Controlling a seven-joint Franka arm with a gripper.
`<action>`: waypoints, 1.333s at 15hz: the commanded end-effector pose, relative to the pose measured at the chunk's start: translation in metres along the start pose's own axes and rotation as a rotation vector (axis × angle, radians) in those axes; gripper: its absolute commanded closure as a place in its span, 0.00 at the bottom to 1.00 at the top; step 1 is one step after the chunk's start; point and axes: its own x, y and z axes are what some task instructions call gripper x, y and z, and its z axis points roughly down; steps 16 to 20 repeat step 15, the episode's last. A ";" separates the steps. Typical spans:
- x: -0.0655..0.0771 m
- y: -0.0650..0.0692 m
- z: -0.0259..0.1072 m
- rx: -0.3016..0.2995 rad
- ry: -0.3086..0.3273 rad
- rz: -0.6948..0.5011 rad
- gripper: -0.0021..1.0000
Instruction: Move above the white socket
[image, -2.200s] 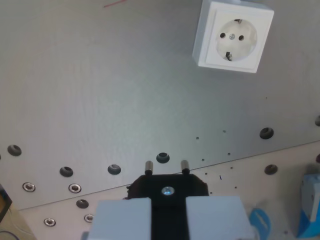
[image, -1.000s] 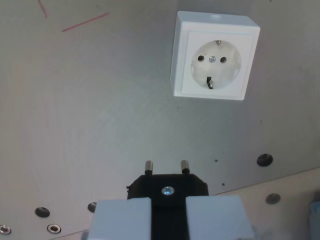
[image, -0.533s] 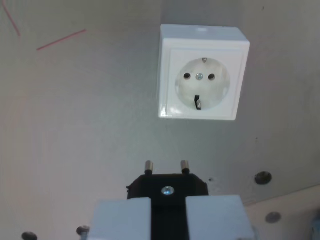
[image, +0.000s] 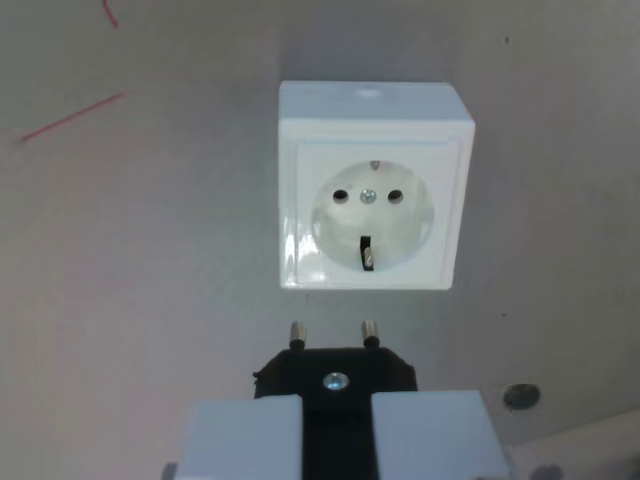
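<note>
The white socket (image: 370, 190) is a square box with a round recess, two pin holes and a centre screw. It sits on the grey plate in the upper middle of the wrist view. My gripper (image: 336, 425) fills the bottom edge, its two pale fingers (image: 245, 438) shut on a black plug (image: 335, 372). The plug's two metal pins (image: 332, 333) point up the picture, just below the socket's lower edge and slightly to the wrist view's left of its holes.
The grey metal plate (image: 140, 280) surrounds the socket. A thin red line (image: 72, 117) marks it at the upper left. A dark hole (image: 520, 396) shows at the lower right, where the plate's edge runs.
The whole scene has shifted down and to the left in the picture, so the camera has moved toward the socket. The socket looks larger and now lies just past the plug pins.
</note>
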 end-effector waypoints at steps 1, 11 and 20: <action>-0.003 0.008 0.011 0.041 0.105 0.022 1.00; -0.001 0.017 0.030 0.055 0.099 0.029 1.00; 0.000 0.019 0.033 0.057 0.095 0.027 1.00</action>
